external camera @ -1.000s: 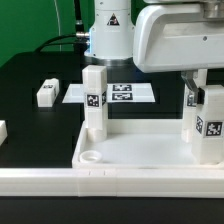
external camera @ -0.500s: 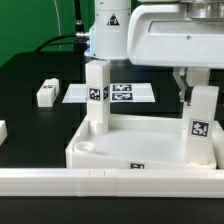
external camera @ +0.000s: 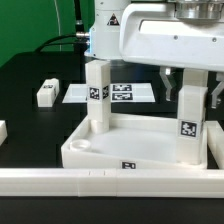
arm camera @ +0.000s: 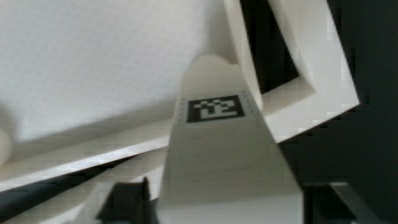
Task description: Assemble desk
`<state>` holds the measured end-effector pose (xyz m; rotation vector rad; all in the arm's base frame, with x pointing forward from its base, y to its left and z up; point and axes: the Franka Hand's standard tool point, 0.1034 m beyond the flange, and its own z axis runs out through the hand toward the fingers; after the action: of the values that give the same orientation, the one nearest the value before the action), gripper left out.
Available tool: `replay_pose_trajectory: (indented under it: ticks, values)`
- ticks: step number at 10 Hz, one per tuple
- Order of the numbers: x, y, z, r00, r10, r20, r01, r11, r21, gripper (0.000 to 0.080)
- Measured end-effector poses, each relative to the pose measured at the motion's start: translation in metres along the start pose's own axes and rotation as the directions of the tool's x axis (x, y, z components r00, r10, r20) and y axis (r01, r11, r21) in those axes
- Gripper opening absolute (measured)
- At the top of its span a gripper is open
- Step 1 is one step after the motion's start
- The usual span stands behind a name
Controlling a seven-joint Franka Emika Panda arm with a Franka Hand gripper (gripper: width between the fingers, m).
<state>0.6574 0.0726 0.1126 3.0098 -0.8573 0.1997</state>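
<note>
Black table [external camera: 30, 70], gripper [external camera: 188, 88] clamped on upright leg [external camera: 189, 124], standing in tabletop [external camera: 130, 147] corner

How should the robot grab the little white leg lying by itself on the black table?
Probably from straight above, pinching the loose leg's two long flat sides near its middle. It lies flat on the table with open space around it, away from the tabletop, so fingers fit on both sides.
</note>
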Motion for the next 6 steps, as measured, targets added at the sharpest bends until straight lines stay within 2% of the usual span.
replay_pose_trajectory:
  ticks: [1, 2, 4, 6]
  values:
    - [0.000, 0.000, -0.003, 1.000, -0.016, -0.001, 0.016, 1.000, 0.003, 0.0522]
    - [0.000, 0.001, -0.016, 0.999, -0.040, -0.006, 0.040, 0.999, 0.016, 0.0622]
    - [0.005, 0.022, -0.039, 0.995, -0.103, -0.012, 0.103, 0.994, 0.033, 0.0645]
    - [0.021, 0.058, -0.041, 0.983, -0.181, -0.017, 0.181, 0.983, 0.019, 0.0649]
